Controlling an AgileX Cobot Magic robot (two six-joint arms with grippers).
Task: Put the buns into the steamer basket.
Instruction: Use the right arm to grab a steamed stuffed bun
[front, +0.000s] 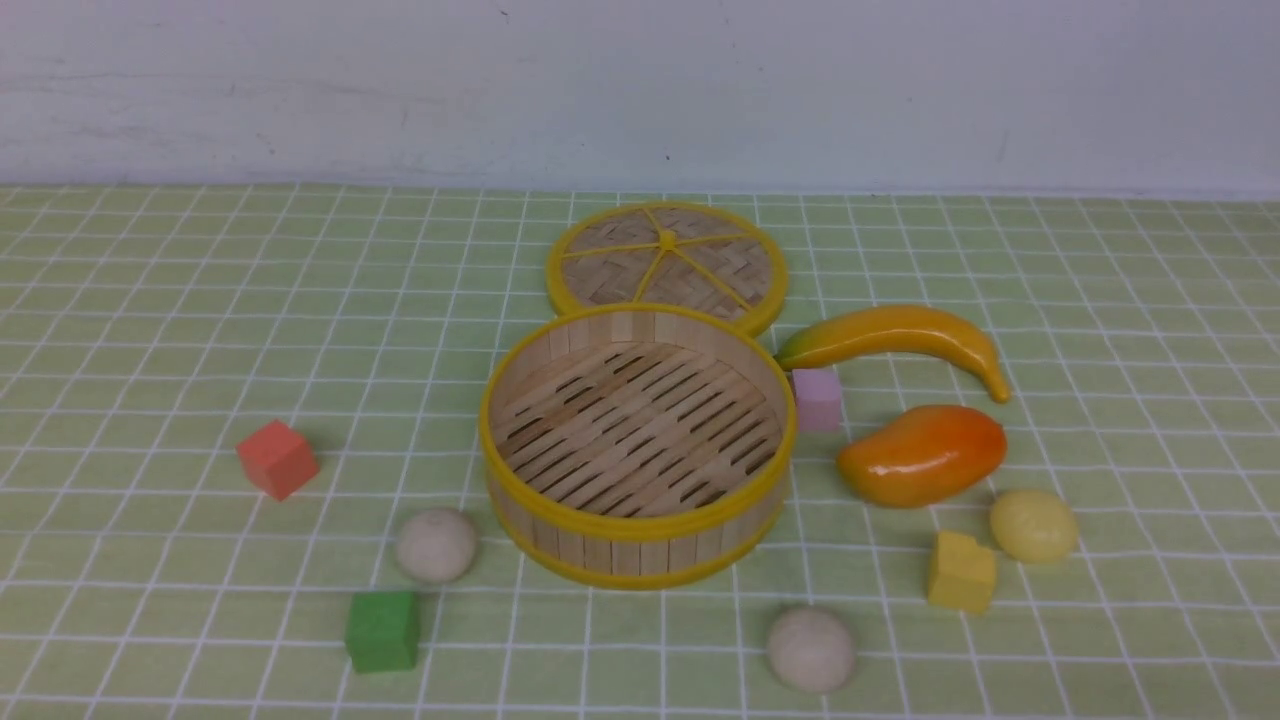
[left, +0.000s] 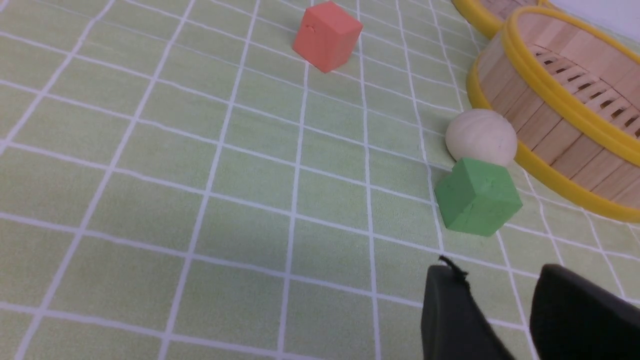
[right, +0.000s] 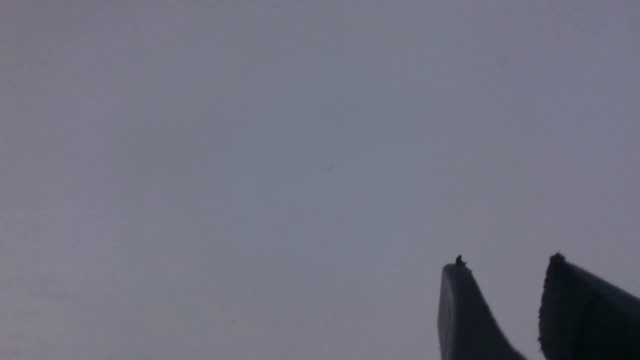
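The buns all sit outside the steamer basket, my left gripper and right gripper gape empty, so I should first reach the lower-right bun.

beige bun lies beside the steamer basket, green cube close by; end effector gapes empty.
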